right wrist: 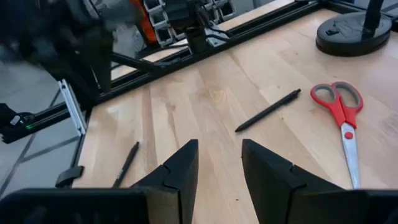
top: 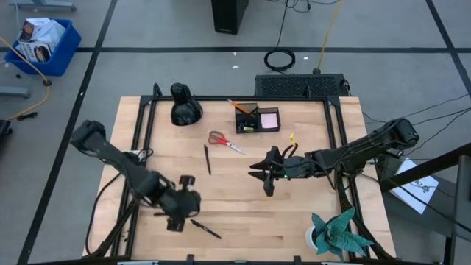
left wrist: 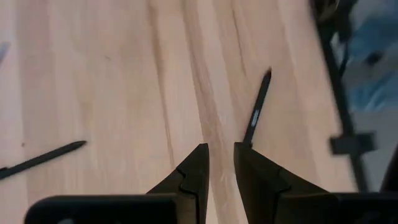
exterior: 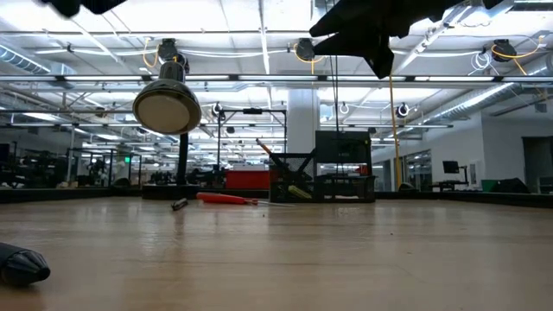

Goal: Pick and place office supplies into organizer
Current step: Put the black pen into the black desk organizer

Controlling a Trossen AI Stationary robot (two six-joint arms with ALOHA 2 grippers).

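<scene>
Sorting stood partly done. Organizer (top: 257, 119) sat at the desk's far edge, near its middle, with an orange pencil (top: 240, 107) in the tall compartment and a pink sticky pad (top: 269, 118) in the tray. Left out on the desk: red-handled scissors (top: 223, 140) just before the organizer, one black pen (top: 207, 159) mid-desk, another pen (top: 205, 229) near the front edge. Left tool (top: 175, 221) hovered beside that pen, fingers slightly apart, empty. Right tool (top: 259, 171) hung mid-desk, fingers apart, empty.
</scene>
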